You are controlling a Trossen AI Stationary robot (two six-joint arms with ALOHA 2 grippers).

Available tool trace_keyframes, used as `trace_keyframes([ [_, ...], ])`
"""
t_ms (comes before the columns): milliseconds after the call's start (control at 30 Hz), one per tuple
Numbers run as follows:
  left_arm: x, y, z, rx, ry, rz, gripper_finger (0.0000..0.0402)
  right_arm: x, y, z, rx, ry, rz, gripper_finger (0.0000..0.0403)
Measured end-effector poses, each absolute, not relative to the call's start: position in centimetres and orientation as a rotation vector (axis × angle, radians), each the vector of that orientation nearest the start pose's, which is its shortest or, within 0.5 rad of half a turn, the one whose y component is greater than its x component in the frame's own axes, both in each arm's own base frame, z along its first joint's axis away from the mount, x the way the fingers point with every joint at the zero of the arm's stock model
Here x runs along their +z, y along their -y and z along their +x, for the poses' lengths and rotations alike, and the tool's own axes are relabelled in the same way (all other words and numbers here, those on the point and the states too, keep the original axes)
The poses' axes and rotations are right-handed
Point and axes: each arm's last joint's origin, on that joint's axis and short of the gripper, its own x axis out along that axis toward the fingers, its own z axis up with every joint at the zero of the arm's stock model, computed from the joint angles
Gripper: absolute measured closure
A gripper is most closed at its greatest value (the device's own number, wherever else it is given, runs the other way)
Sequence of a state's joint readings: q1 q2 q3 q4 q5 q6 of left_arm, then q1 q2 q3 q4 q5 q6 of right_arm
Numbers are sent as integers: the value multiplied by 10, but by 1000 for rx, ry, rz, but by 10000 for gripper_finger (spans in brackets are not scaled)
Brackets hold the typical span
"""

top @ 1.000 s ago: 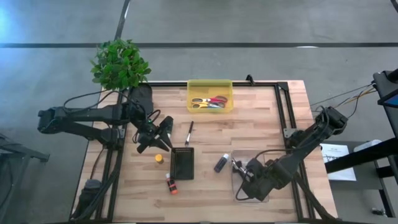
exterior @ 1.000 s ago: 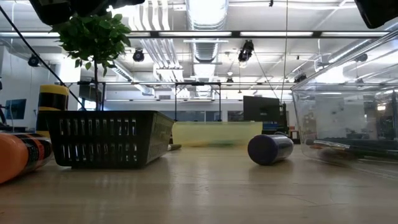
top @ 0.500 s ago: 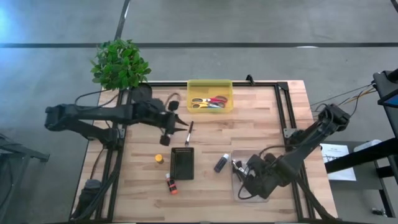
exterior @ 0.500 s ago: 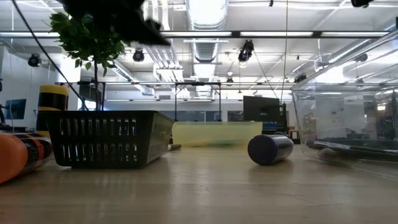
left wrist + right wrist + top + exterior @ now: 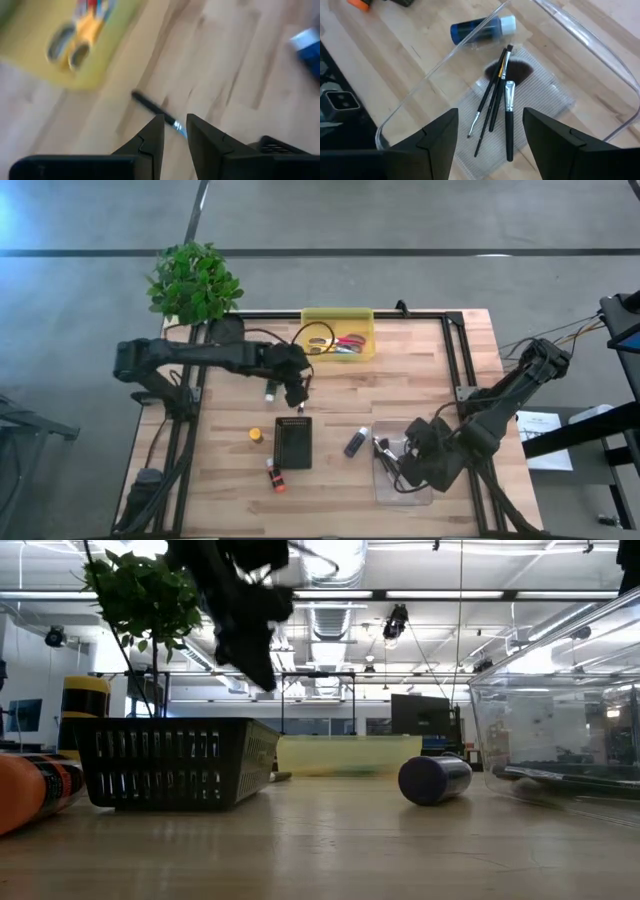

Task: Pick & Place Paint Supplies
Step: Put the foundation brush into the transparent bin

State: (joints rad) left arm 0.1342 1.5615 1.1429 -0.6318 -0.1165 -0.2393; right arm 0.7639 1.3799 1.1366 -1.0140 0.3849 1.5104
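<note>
High view: left gripper (image 5: pixel 296 395) hangs over the table (image 5: pixel 420 380) centre, w/ a thin brush (image 5: pixel 305 385) lying just at its 5 o'clock; yellow tray (image 5: pixel 338 335) w/ scissors (image 5: pixel 335 344) at 12, black basket (image 5: pixel 293 442) at 6. Right gripper (image 5: pixel 398 465) is above the clear bin (image 5: pixel 392 480); blue tube (image 5: pixel 355 442) lies at 10 o'clock of the bin. Low view: basket, tube and bin stand on the wood. Left wrist view: fingers (image 5: pixel 150 137) stand a little apart, nothing between, brush just beyond the tips. Right wrist view: fingers (image 5: pixel 437 135) wide apart, empty; four brushes (image 5: pixel 497 100) lie inside the bin.
</note>
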Motion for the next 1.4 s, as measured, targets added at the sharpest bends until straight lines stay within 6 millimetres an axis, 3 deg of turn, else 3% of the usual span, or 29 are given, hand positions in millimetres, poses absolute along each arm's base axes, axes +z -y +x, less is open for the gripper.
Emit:
trace_keyframes([
  [267,189,-45,306,583,-1162,-524,309,279,-166,182,-434,-991,654,182],
  [400,182,-42,306,623,-1120,-601,309,283,-165,182,-405,-984,630,182],
  [767,170,-25,313,511,-1067,-743,309,293,-170,184,-325,-967,587,182],
  [1067,132,-17,313,515,-1214,-791,309,293,-171,184,-307,-967,573,182],
  [1400,129,-17,319,463,-1184,-813,309,294,-170,182,-295,-972,542,182],
])
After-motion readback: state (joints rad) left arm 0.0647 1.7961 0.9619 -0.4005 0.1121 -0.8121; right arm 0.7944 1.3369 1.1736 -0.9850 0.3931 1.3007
